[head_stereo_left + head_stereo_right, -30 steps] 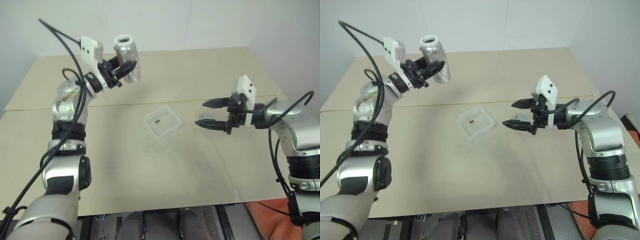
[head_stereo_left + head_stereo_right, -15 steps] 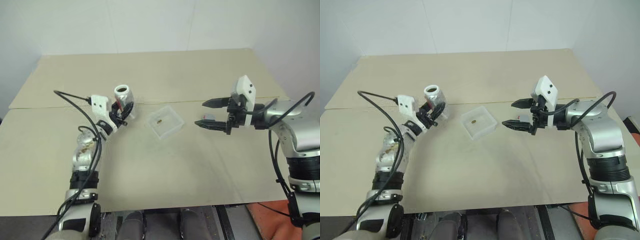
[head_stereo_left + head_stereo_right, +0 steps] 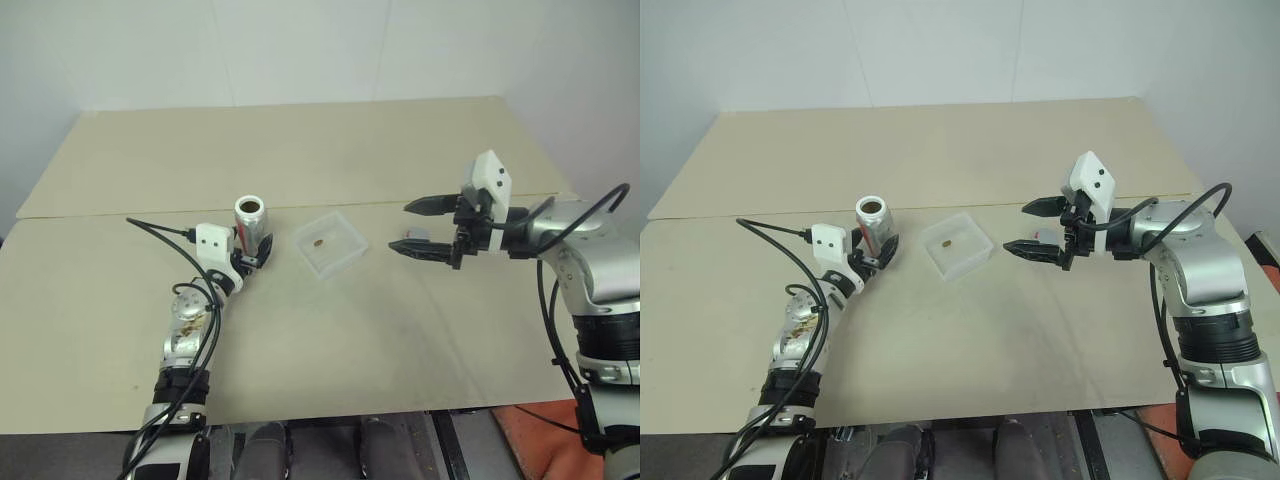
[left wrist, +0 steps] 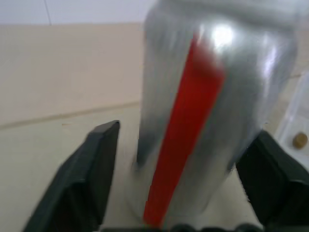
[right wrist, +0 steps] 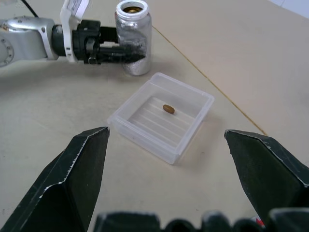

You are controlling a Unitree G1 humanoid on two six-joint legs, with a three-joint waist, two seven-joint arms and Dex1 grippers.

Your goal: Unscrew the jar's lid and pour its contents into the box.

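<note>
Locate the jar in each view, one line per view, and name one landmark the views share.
Left eye view: jar, left of centre, upright on the table.
Right eye view: jar, left of the box.
Left wrist view: jar, close up, red stripe facing.
Right wrist view: jar, beyond the box.
Shared landmark: the box, holding a brown pellet.

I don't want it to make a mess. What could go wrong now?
The left pincer has its fingers open on either side of the upright, lidless jar, so pulling back crookedly might tip it. The jar stands close to the box, and a fall could bump it and jostle the pellet. The right pincer hangs open near the box and might nudge it.
</note>
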